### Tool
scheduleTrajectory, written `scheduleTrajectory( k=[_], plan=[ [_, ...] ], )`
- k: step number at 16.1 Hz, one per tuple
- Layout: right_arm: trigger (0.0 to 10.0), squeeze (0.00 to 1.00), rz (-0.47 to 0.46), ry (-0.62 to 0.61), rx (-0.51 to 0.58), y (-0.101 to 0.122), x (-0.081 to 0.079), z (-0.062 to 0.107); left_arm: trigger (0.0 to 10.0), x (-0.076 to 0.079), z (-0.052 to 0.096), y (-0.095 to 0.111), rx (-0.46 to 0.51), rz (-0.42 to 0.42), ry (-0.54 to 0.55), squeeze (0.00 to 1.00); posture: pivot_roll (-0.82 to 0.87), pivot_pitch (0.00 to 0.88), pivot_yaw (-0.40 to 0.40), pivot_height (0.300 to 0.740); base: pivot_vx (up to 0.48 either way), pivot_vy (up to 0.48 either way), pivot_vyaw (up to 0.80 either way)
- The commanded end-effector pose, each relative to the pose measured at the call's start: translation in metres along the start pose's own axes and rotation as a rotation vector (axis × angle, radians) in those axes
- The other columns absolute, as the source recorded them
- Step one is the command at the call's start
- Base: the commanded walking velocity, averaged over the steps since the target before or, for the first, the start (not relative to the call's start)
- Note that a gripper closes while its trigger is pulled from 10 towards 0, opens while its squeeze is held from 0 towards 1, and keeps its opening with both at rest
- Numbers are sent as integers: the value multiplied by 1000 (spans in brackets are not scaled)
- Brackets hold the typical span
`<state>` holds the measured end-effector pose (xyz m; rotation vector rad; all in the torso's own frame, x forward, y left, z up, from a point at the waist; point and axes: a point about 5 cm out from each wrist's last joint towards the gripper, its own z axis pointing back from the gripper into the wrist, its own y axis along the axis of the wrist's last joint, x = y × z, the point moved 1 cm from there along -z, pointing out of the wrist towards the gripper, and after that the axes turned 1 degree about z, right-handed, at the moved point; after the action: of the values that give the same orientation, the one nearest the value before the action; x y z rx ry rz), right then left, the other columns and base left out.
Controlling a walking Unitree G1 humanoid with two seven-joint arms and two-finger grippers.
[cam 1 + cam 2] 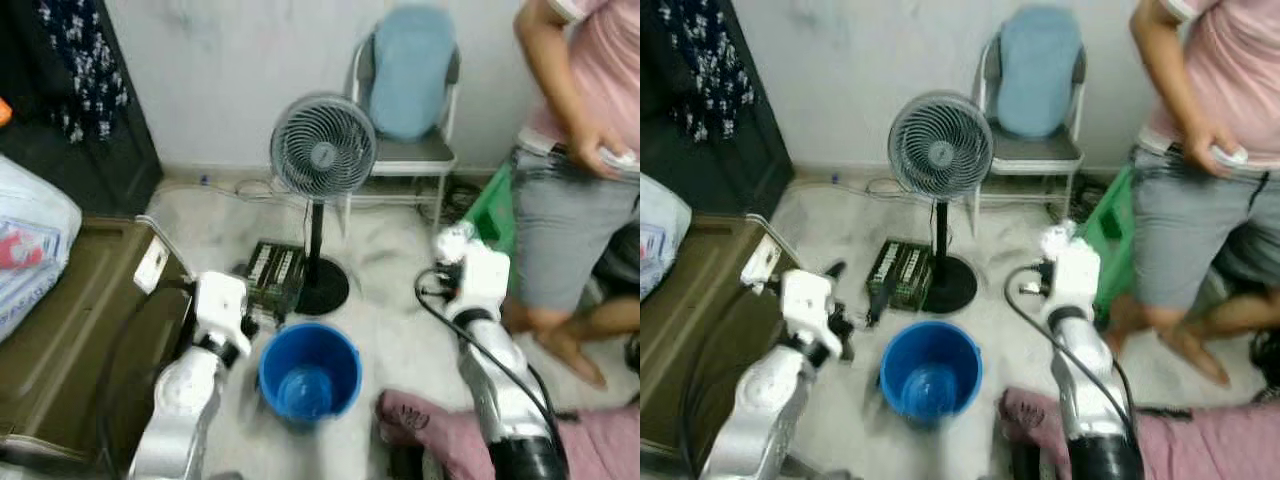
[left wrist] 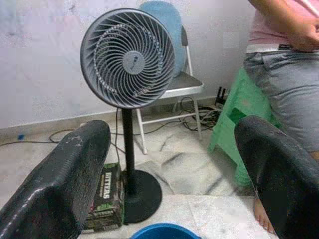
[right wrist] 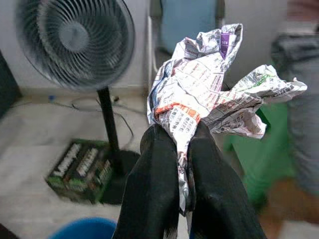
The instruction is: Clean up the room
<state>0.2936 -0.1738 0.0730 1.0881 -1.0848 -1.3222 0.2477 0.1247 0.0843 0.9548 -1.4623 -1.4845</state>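
Note:
A blue bucket (image 1: 309, 372) stands on the floor between my two arms, seemingly with nothing in it. My right gripper (image 3: 184, 134) is shut on a crumpled ball of newspaper (image 3: 209, 94). In the eye view it holds the paper (image 1: 452, 243) up, to the right of the bucket and farther away. My left gripper (image 2: 172, 129) is open with nothing between its fingers (image 2: 65, 179). It hovers just left of the bucket's rim, facing the fan.
A grey pedestal fan (image 1: 322, 150) stands behind the bucket, with a dark green box (image 1: 272, 275) beside its base. Behind it are a chair (image 1: 408, 90) with a blue cushion and cables. A person (image 1: 575, 160) stands right, by a green stool (image 1: 495, 210). Pink cloth (image 1: 420, 420) lies near.

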Motion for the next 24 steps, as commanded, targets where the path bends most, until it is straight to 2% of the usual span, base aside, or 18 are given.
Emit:
scheduleTrajectory(
  k=[1, 8, 17, 22, 24],
  plan=[
    [10000, 0, -13, 53, 31, 8, -18, -4, 10000, -10, 3, 1, -3, -22, 27, 0, -29, 0, -66, 740, 270, 0, 0],
    [10000, 0, -5, 66, 43, 10, -20, -5, 10000, -9, 2, 1, -3, -18, 22, 0, -26, 0, -71, 740, 212, 0, 0],
    [10000, 0, 5, 68, 31, 8, -22, -6, 10000, -14, 3, 1, -14, -23, 66, 0, -22, 0, -71, 740, 0, 0, 731],
    [10000, 0, -7, 59, 19, 5, -20, -7, 10000, -15, 3, 1, -15, -56, 56, 0, -23, 0, -71, 740, 0, 0, 0],
    [10000, 0, -18, 10, -2, 2, -16, -6, 10000, -19, 6, 2, -17, -80, 71, 0, -25, 0, -64, 740, 0, 0, 0]
  ],
)
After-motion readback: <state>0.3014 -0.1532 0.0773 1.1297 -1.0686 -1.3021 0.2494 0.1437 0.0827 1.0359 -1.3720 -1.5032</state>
